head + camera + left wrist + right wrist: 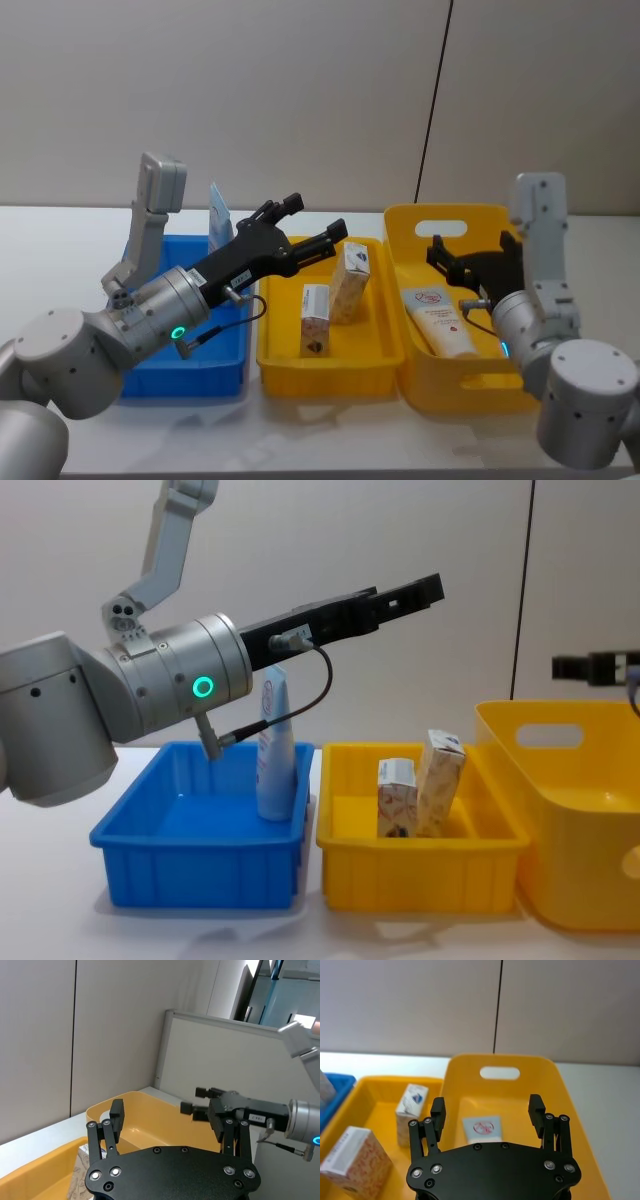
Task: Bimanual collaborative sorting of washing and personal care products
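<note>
The blue bin (215,365) has open floor except at its back right corner, where an upright tube (273,750) stands, with the left gripper (315,217) raised above it, jaws apart. In the middle tray (330,385) a front box (314,320) and a back box (350,283) block the centre. The right bin (440,215) is deep, with a lying tube (440,320) on its floor and the spread right gripper (472,252) above.

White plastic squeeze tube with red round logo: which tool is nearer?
Right: the right tool hangs open above the tube in the tall yellow bin; left tool is open over the shallow yellow tray.
</note>
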`<state>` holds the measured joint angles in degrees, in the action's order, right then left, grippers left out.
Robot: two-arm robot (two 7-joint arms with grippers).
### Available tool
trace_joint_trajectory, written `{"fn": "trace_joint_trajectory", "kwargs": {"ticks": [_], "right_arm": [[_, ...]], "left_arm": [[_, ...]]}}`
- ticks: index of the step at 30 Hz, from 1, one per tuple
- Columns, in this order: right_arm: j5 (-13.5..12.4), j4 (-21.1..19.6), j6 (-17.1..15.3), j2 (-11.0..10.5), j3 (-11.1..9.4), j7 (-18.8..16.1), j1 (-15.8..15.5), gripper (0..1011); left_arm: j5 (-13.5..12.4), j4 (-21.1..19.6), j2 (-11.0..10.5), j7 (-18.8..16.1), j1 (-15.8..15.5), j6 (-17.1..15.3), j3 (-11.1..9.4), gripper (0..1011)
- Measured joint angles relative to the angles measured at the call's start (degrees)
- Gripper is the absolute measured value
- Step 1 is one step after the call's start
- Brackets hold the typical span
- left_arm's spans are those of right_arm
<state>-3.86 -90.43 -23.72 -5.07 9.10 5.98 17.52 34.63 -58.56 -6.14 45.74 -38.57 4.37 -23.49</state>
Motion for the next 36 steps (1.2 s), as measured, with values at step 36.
{"fn": "trace_joint_trajectory", "kwargs": {"ticks": [36], "right_arm": [[-0.06, -5.00, 8.19, -2.89, 0.29, -9.44, -3.26, 1004]], "left_arm": [[0.00, 0.00, 0.00, 0.00, 0.00, 0.00, 0.00, 1001]]}}
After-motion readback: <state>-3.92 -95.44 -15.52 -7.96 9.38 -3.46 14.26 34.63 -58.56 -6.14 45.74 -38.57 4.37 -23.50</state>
